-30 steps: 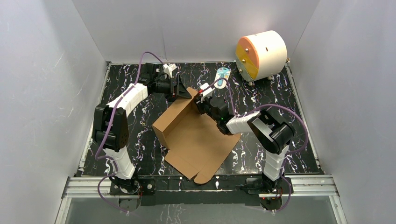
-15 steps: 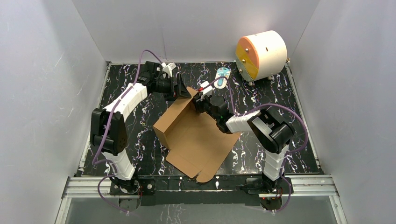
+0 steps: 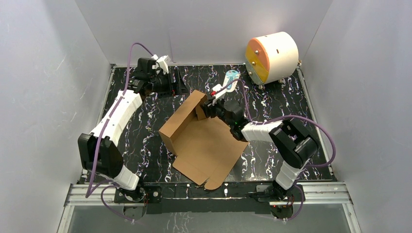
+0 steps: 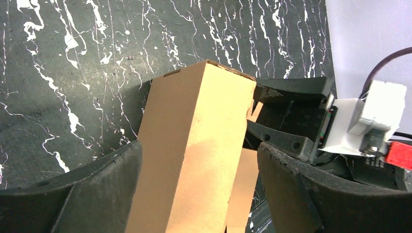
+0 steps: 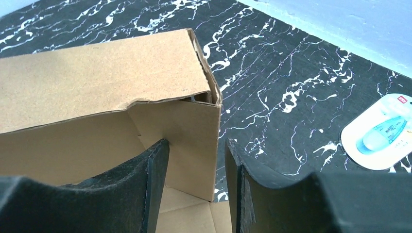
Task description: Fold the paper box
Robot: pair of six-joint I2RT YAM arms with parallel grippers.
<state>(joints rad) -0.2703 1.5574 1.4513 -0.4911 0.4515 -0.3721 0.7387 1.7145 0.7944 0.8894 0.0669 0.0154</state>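
Overhead, the black marbled table (image 3: 301, 145), walled in by grey panels (image 3: 48, 97), held the half-raised paper box (image 3: 204, 145) at its middle, the left gripper (image 3: 181, 88) gaping beside its far corner, the right gripper (image 3: 205, 110) unclenched astride a corner flap (image 5: 192, 141), a white-and-orange cylinder (image 3: 272, 56) and carded packet (image 3: 231, 77) behind.

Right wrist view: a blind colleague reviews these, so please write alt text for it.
A partly folded brown paper box, one wall raised and an end flap upright at its corner, fills the left on a black marbled table. The right tool is open, its two dark fingers flanking that flap's free edge. A white oval packet lies at right.
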